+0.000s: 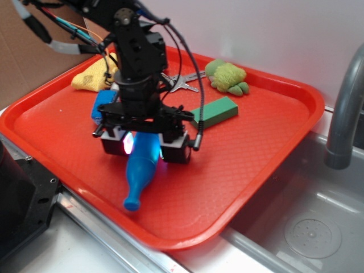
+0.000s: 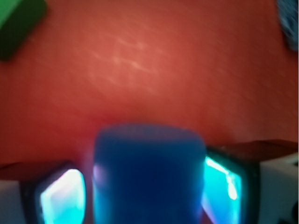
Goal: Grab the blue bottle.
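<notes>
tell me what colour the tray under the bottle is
Red-orange. The tray shows best in the exterior view, with the blue bottle lying on it.

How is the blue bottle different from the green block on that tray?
The blue bottle is rounded and tapers to a narrow neck; the green block is flat-sided with square edges. The bottle looks longer than the block. The bottle sits between the gripper's fingers, while the block lies free, beside it and untouched. Both lie on their sides on the red tray.
</notes>
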You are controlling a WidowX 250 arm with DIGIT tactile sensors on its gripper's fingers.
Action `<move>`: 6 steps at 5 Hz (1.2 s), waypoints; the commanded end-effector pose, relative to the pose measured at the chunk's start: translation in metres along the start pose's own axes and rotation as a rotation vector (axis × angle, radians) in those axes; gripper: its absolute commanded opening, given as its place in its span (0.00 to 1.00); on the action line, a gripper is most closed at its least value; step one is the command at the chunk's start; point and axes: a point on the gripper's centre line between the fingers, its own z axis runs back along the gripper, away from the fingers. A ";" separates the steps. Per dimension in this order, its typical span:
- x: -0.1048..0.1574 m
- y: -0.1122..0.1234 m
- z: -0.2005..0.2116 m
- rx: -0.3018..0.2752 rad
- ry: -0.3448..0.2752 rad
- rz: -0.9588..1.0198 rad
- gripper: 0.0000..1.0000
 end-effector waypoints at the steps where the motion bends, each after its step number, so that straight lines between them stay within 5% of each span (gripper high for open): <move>1: 0.000 0.023 0.067 -0.051 -0.051 -0.165 0.00; 2: 0.026 0.044 0.117 -0.049 -0.089 -0.348 0.00; 3: 0.050 0.052 0.166 0.034 -0.021 -0.467 0.00; 4: 0.062 0.060 0.200 0.055 0.005 -0.473 0.00; 6: 0.064 0.061 0.197 0.051 0.016 -0.502 0.00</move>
